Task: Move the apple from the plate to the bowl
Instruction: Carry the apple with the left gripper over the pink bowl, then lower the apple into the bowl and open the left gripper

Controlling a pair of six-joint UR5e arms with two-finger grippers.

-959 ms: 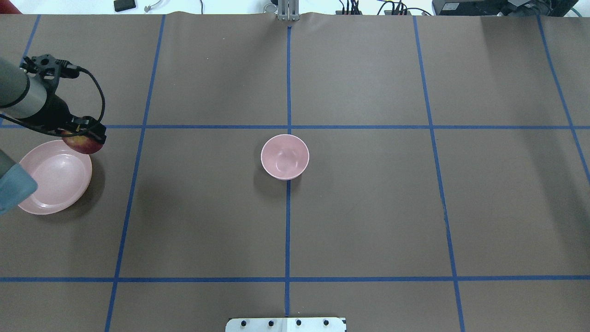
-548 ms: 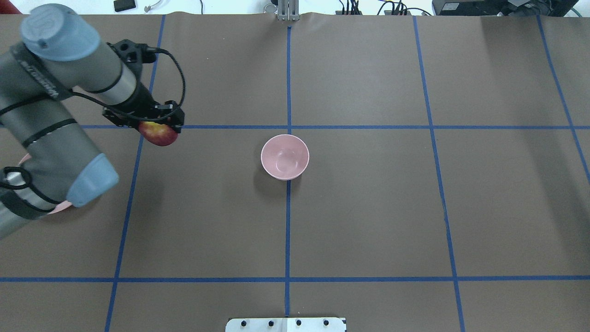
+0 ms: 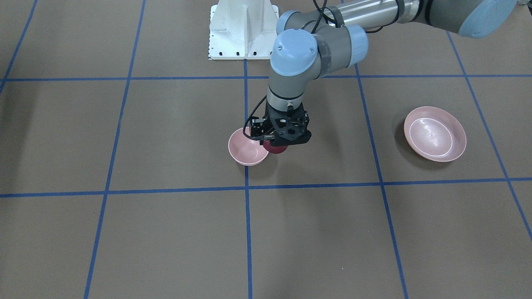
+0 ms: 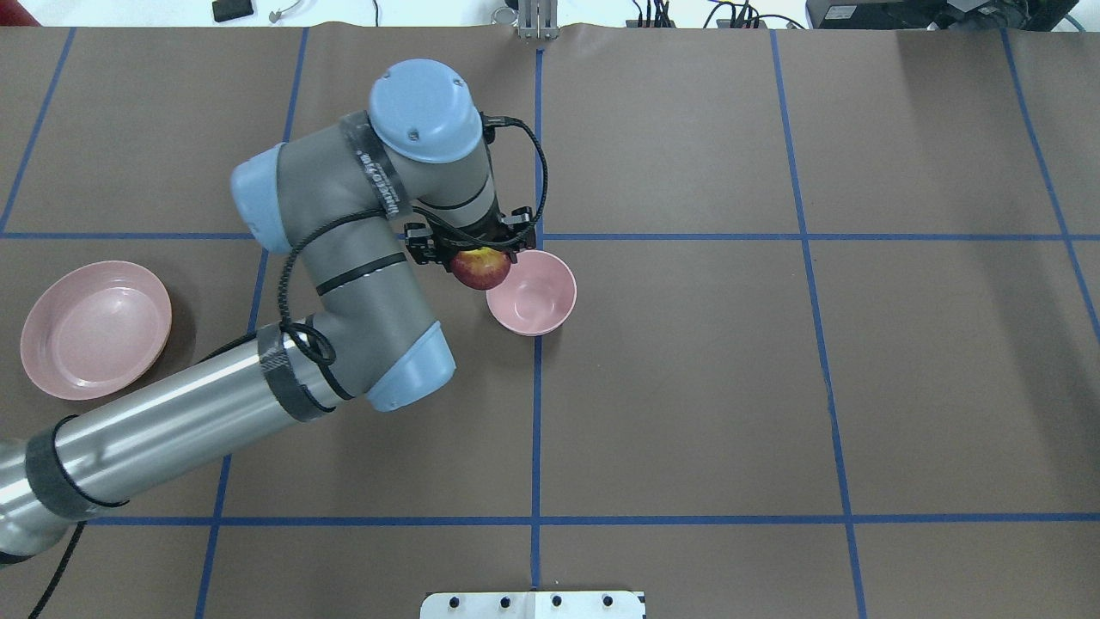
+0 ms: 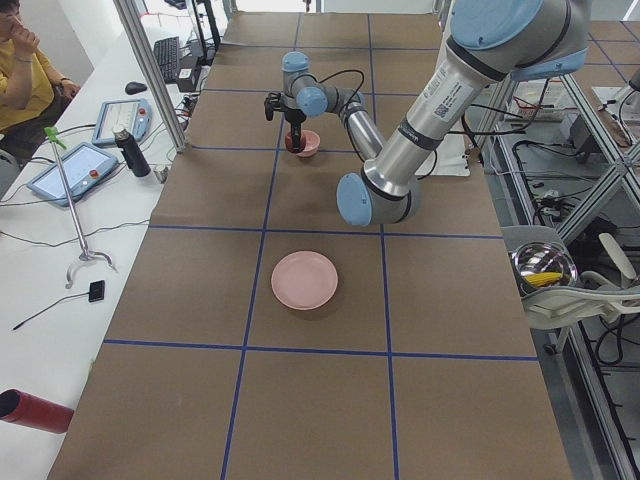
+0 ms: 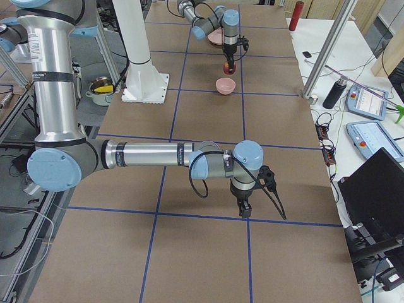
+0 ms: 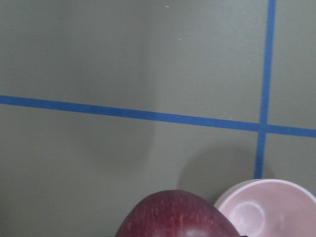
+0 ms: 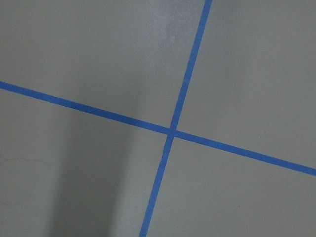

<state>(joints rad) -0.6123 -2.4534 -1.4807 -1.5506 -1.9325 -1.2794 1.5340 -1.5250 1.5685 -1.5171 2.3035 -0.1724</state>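
Note:
My left gripper [image 4: 478,251] is shut on the dark red apple [image 4: 479,267] and holds it above the table, at the left rim of the small pink bowl [image 4: 533,294]. In the front-facing view the apple [image 3: 275,148] hangs under the gripper [image 3: 286,139], just right of the bowl [image 3: 247,152]. The left wrist view shows the apple [image 7: 175,216] with the bowl [image 7: 269,210] to its right. The wide pink plate [image 4: 96,330] lies empty at the far left. My right gripper [image 6: 245,210] points down above the table in the exterior right view only; I cannot tell its state.
Blue tape lines grid the brown table. The white robot base [image 3: 243,31] stands at the robot's edge. Tablets and a bottle [image 5: 129,152] lie on a side bench beside an operator [image 5: 25,75].
My left arm has carried the apple to the right, from over the plate's edge to the bowl's left rim. The plate is uncovered again. The bowl has not moved.

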